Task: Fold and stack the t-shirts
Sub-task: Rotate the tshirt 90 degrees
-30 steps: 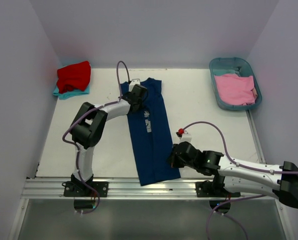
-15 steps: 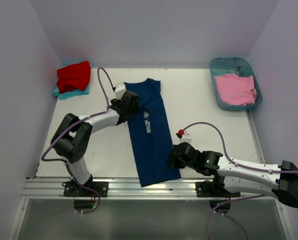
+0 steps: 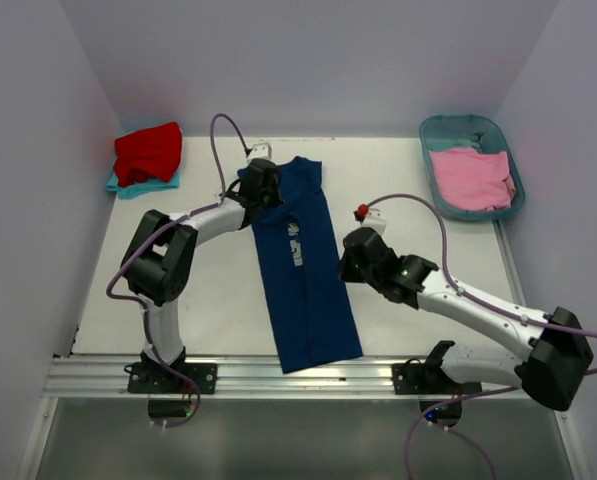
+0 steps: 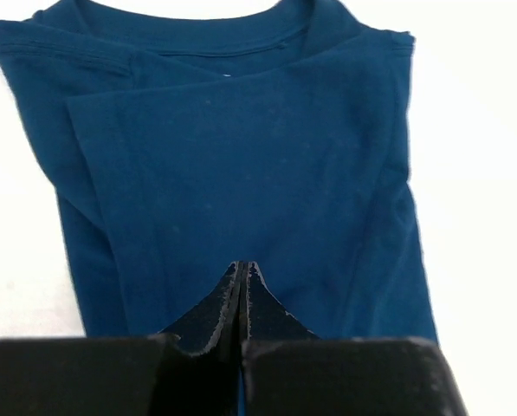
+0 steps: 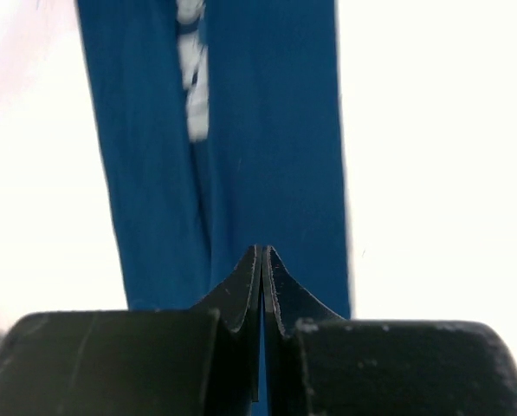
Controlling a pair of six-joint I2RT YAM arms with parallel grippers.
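while the navy blue cloth t-shirt with a pale print [image 3: 308, 280] lies folded in a narrow strip on the white table [image 3: 408, 200], the left gripper [image 4: 242, 265] moves above its collar end, pinched closed, and the right gripper [image 5: 262, 251], likewise closed, moves above its right edge. a red t-shirt [image 3: 148, 150] tops a teal t-shirt [image 3: 116, 186] far left; a pink t-shirt [image 3: 470, 178] lies in the teal plastic oval tub [image 3: 465, 128].

White arms [image 3: 478, 312], black joints [image 3: 168, 268], lilac cables [image 3: 403, 196], black left tool [image 4: 242, 269] and right tool [image 5: 262, 253].
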